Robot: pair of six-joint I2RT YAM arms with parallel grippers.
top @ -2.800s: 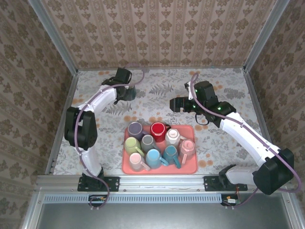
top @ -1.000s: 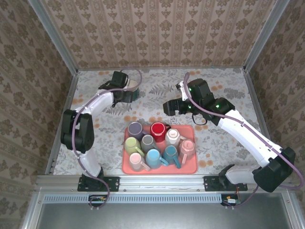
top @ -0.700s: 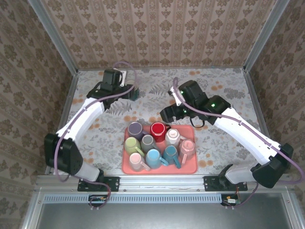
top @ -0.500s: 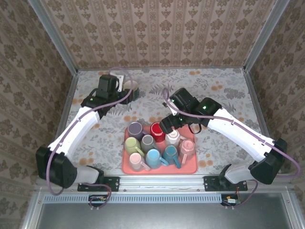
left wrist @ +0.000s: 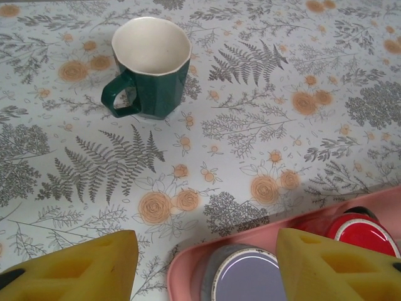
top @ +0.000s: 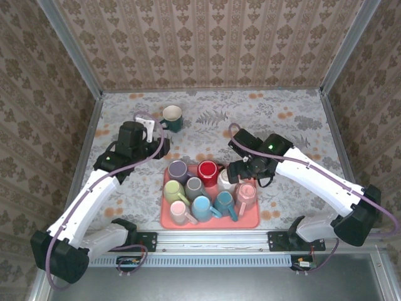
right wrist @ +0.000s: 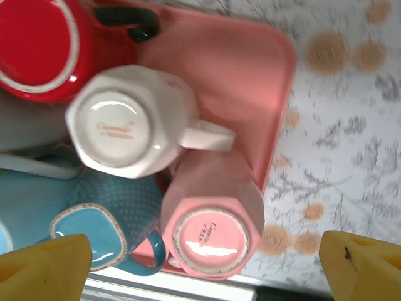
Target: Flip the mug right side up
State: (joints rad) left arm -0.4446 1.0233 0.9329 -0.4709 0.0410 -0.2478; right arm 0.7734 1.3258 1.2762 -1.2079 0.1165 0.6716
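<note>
Hovering over the pink tray (right wrist: 250, 75), your right gripper (right wrist: 205, 251) is spread wide and empty. Centre it on the pink mug, base-up beside the white mug and the teal mug, and pinch across its walls, clear of the handle. Your left gripper (left wrist: 203, 263) is idle, its jaws apart and holding nothing.

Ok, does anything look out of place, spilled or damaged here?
Only the dark green mug stands out: upright and alone on the table, apart from the pink tray, whose mugs sit base up. Nothing spilled or broken.
</note>
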